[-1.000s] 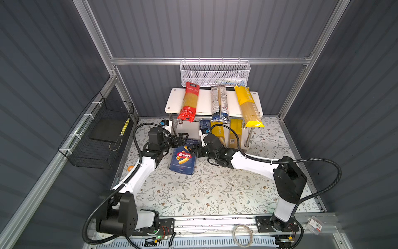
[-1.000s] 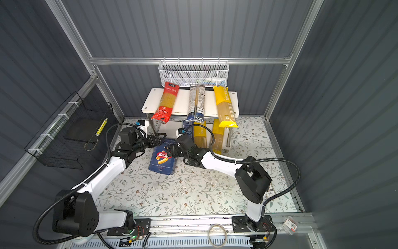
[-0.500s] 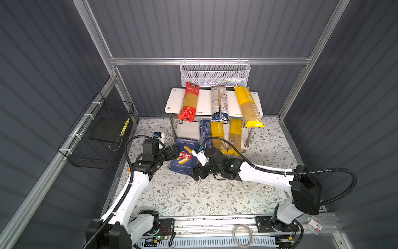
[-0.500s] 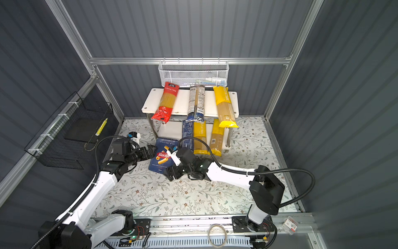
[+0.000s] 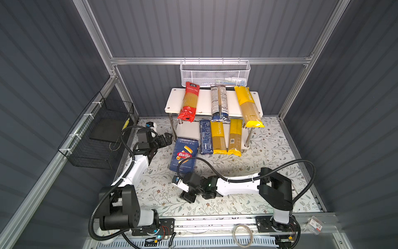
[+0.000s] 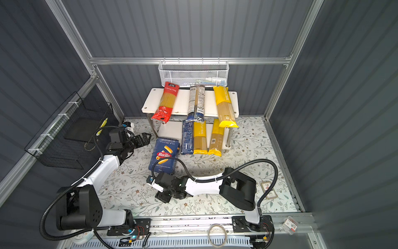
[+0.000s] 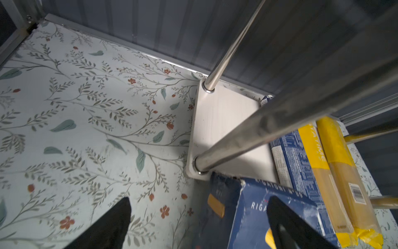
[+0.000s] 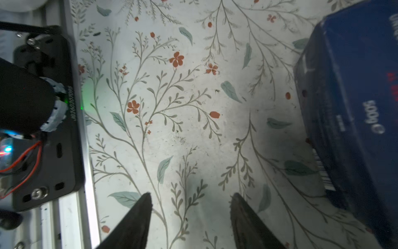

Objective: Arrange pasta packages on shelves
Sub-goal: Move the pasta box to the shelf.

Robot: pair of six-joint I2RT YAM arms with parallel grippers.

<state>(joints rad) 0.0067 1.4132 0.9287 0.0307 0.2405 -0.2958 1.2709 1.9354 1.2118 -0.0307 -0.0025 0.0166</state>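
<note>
Left tool (image 5: pixel 167 138) hovers spread wide and empty just beside the blue pasta box (image 5: pixel 184 155), which lies on the counter (image 5: pixel 237 172) at the front edge of the lower shelf (image 5: pixel 188 130). My right tool (image 8: pixel 191 196), fingers apart on nothing, sits near the box's other end. Six packs (image 5: pixel 218 138) are shelved, so I judge this the last: next, close one tool across its sides and slide it onto the shelf's bare part.

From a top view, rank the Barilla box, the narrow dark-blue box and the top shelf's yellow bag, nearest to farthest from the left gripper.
From the left gripper:
1. Barilla box, on the mat just beside it.
2. Narrow dark-blue box, leftmost on the lower shelf.
3. Yellow bag, at the right end of the top shelf.
</note>
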